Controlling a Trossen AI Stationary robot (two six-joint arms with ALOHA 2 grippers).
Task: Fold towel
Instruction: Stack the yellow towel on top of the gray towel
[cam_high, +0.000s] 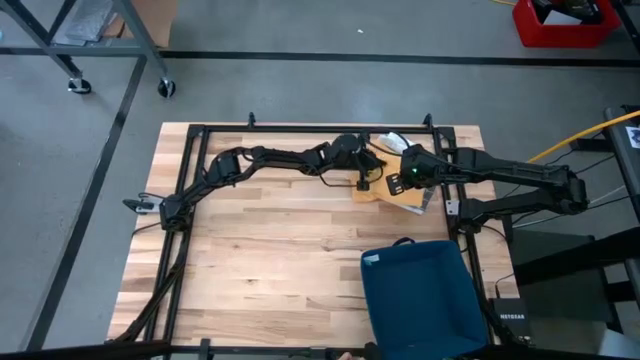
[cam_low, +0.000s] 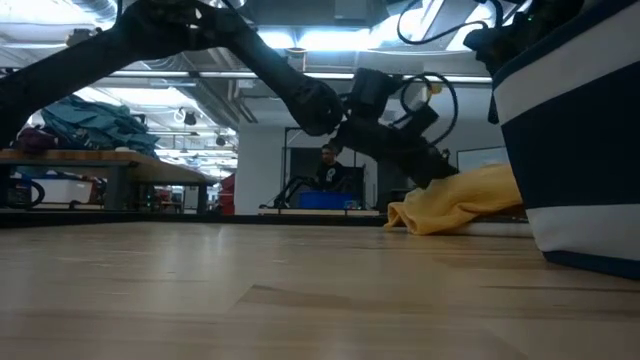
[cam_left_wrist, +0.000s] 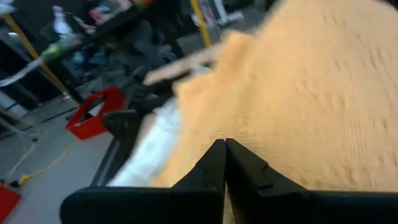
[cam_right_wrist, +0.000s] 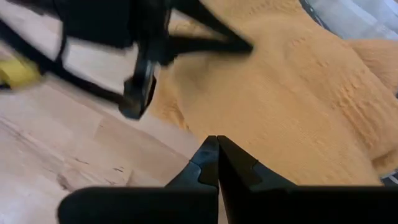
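Note:
A crumpled yellow towel (cam_high: 385, 192) (cam_low: 460, 205) lies in a heap on the wooden table near its far right corner. My left gripper (cam_high: 368, 175) (cam_low: 447, 172) reaches over from the left, slanting down to the top of the heap, with its fingers shut (cam_left_wrist: 225, 144). My right gripper (cam_high: 403, 180) (cam_right_wrist: 217, 140) is also shut. It hangs over the towel's right part, pointing steeply down, with cloth (cam_right_wrist: 280, 106) filling the view beyond its fingertips. The left gripper (cam_right_wrist: 239, 45) shows dark and blurred in the right wrist view. My left gripper's shut fingertips come to the top of the towel heap (cam_low: 458, 182), slanting down from the table's left. No cloth shows between the fingers, and I cannot tell whether they touch the towel.
A blue bin (cam_high: 420, 290) (cam_low: 580, 130) with a white band stands on the near right of the table, close to the towel. A white object (cam_high: 395, 140) lies beyond the towel at the far edge. Bare wood (cam_high: 270, 260) spans the left and middle. A person (cam_low: 328, 165) is in the room behind.

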